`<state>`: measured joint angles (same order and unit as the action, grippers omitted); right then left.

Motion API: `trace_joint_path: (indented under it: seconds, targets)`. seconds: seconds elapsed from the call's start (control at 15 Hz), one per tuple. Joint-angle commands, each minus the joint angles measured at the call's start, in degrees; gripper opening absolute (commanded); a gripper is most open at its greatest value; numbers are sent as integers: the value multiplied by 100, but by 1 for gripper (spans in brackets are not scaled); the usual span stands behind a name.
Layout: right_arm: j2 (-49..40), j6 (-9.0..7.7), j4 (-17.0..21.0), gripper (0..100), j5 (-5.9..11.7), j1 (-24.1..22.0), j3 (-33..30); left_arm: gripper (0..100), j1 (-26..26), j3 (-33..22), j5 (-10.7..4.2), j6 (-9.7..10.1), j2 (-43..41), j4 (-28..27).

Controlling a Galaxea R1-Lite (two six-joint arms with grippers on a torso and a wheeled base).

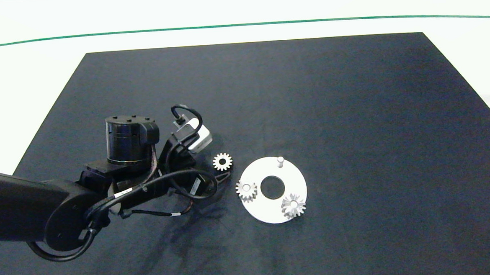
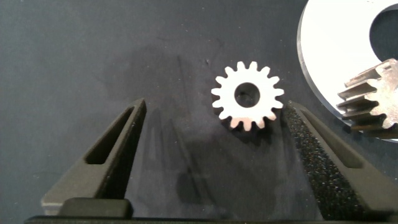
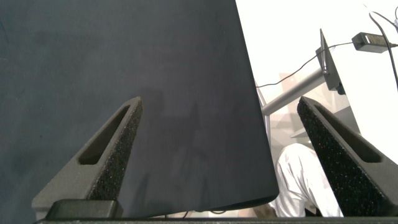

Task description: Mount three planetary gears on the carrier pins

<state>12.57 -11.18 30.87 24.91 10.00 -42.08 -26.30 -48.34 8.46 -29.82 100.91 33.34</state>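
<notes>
Two of the three planetary gears sit on the white disc (image 1: 272, 169): one gear (image 1: 246, 190) at its left rim, another (image 1: 293, 206) at its lower right. One carrier pin (image 1: 280, 161) stands bare. The third gear (image 1: 222, 161) lies flat on the dark mat (image 1: 352, 106) just beside the disc, between the spread jaws of the left gripper (image 2: 214, 118), not yet pinched. The right gripper (image 3: 217, 112) hangs off the table's edge, jaws spread and empty. The black mat covers a table; the white floor around it is crossed by a green line (image 1: 239, 25).
</notes>
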Motion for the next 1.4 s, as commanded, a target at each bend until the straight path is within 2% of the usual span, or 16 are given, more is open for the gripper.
trace_joint_path:
  seconds: [0.07, 1.4]
  targets:
    - [9, -7, 16, 100, 14, 2, -2, 84, 2, -9, 7, -6, 34, 23]
    - [0, -7, 33, 100, 14, 2, 42, 44, -157, -9, 50, 73, 183, 41]
